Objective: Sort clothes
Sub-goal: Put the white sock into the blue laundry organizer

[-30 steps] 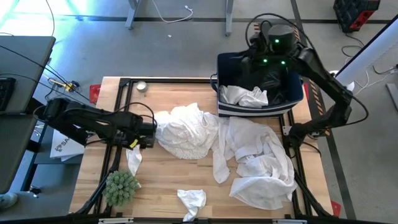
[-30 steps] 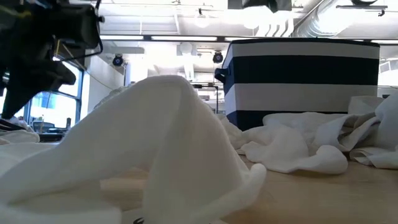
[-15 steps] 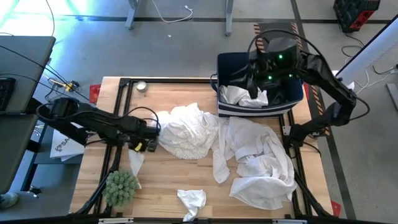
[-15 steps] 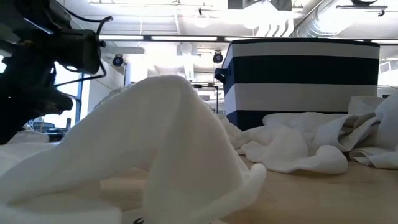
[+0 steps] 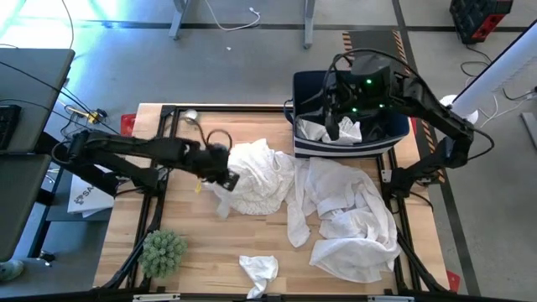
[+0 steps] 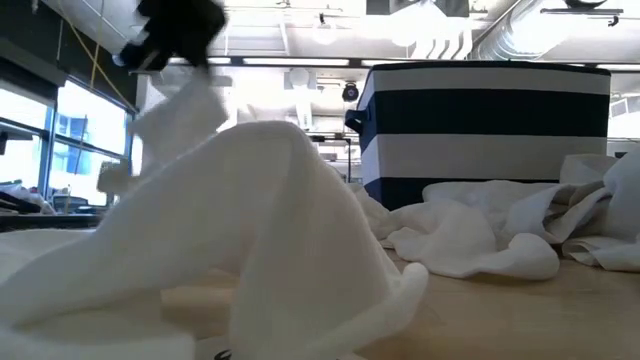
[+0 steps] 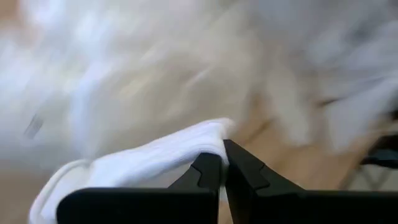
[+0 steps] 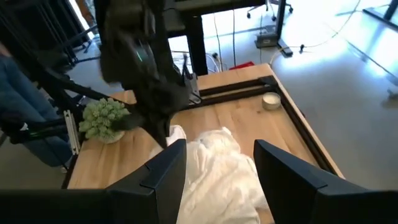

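My left gripper (image 5: 226,174) is shut on a small white garment (image 5: 223,200), which hangs from it at the left edge of a crumpled white pile of clothes (image 5: 256,176). In the low view the gripper (image 6: 178,28) shows high up, with the garment (image 6: 170,110) below it. My right gripper (image 5: 334,124) stands open over the navy bin (image 5: 352,148), with nothing between its fingers (image 8: 163,177). In the bin lie a white garment (image 5: 336,131) and a black one (image 5: 371,107). A large white garment (image 5: 348,220) lies spread on the table's right side. My left gripper pinches the small white garment at a folded edge (image 7: 210,142) between its two fingers. The cloth runs off to one side of the fingers and hangs slack below them. Whether its lower end (image 5: 221,211) touches the table I cannot tell.
A green spiky plant (image 5: 162,252) stands at the near left corner. Another small white piece (image 5: 258,270) lies at the near edge. A small round object (image 5: 191,116) sits at the far left. Bare wood (image 5: 218,243) shows between plant and pile.
My left gripper has shut on the small white garment that lay near the plant. It has lifted the garment off the table and swung it toward the right, up to the white pile. My right gripper has moved over the bin toward the table's near left.
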### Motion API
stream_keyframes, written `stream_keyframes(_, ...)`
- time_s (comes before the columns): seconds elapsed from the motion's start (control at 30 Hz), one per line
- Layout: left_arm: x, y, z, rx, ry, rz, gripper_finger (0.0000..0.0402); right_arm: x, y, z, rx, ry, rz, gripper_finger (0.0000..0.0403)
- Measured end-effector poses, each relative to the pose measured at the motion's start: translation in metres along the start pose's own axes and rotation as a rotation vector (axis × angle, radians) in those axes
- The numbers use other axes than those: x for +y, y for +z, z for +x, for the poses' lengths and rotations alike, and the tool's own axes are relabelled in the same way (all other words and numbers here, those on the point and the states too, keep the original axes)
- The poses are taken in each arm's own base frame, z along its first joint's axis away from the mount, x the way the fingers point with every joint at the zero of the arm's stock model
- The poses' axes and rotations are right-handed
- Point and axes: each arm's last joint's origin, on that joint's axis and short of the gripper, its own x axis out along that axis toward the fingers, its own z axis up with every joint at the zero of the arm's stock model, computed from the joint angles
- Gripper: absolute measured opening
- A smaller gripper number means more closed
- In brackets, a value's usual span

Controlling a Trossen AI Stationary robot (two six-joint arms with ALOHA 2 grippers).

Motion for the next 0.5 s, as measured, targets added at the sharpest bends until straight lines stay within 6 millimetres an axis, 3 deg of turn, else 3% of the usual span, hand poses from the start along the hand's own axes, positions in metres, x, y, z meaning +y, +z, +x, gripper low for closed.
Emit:
stream_keyframes(0.23, -0.043, 0.036, -0.054, -0.366, -0.216, 0.082, 0.0003, -0.004, 0.000, 0.036, 0.017, 0.101, 0.004, 0.0185)
stream_keyframes(0.5, -0.065, 0.057, -0.082, -0.617, -0.397, 0.145, 0.0002, 0.000, -0.008, 0.079, 0.079, 0.200, -0.005, 0.0185)
